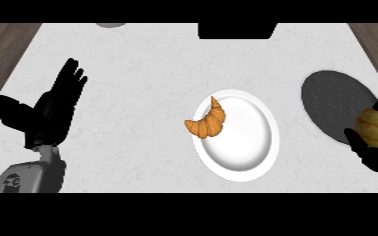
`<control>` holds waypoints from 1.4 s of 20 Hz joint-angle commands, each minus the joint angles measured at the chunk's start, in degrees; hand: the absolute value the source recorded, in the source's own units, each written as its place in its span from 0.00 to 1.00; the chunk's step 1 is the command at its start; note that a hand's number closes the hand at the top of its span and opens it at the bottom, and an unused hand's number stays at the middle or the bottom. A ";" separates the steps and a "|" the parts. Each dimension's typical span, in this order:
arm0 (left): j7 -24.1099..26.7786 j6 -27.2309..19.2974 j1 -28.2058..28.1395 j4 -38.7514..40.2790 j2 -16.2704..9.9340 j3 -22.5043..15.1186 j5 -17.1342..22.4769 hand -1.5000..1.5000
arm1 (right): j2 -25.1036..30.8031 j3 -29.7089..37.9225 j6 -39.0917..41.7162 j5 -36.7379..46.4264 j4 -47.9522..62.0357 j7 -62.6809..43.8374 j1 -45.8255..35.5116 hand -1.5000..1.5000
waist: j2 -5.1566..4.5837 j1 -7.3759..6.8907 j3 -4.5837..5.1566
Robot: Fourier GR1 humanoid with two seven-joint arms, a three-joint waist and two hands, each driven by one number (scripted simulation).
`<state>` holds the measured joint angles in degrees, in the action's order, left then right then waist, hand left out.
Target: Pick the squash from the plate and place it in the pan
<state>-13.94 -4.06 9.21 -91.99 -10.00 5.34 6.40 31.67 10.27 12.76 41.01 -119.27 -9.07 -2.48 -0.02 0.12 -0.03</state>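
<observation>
The robot's right hand (363, 152) was curled under the round yellow-orange squash (367, 121), holding it over the near rim of the dark round pan (331, 100) — off the white oval plate (251, 150), where only a brown croissant (207, 122) lay. The placing step seemed under way; next it needed carrying further in and letting go — the left hand (55, 107) rested open-fingered at the left.

The left hand (52, 111) was black on a grey forearm (31, 176). Beyond its fingertips spread the white, faintly grey-veined counter (148, 60). An orange-brown ridged croissant (207, 122) lay on a plain white plate (251, 155). Above the black right hand's fingers (363, 152) sat the yellow-tan squash (368, 121), over the speckled dark grey pan (332, 97).
</observation>
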 commanded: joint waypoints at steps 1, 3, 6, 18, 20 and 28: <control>-4.64 -0.42 1.19 -2.82 -0.52 -0.33 0.15 0.50 | 2.53 9.29 -1.85 -6.44 12.65 9.58 -3.40 1.00 | -0.03 -0.36 -0.04; -1.17 2.20 2.41 1.39 -2.36 2.22 1.81 0.50 | 3.83 11.00 -3.46 -6.59 21.50 13.32 -6.75 1.00 | -0.21 -0.58 -0.02; -1.77 0.00 2.54 0.08 0.40 -0.64 -0.31 0.50 | 4.19 11.43 -6.95 -6.06 33.91 20.54 -10.09 1.00 | -0.36 -1.15 -0.07; -0.62 1.44 2.33 2.46 -0.06 0.18 -0.55 0.50 | 1.13 5.05 -20.47 2.45 72.45 41.98 -25.21 1.00 | -0.33 -1.34 -0.03; 2.40 2.25 0.39 2.81 0.90 -0.44 -0.49 0.50 | 3.40 6.07 -22.53 4.17 79.93 43.82 -27.53 1.00 | -0.47 -1.60 -0.05; -1.79 1.07 2.72 -0.02 1.00 -0.41 -0.15 0.50 | 2.84 8.07 -19.96 4.16 98.51 40.97 -34.21 0.00 | -0.71 -2.21 -0.14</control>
<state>-13.78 -3.30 10.59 -91.43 -8.67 4.55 5.40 34.47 17.99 -6.65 44.44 -29.96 29.67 -33.17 -0.67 -1.99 -0.13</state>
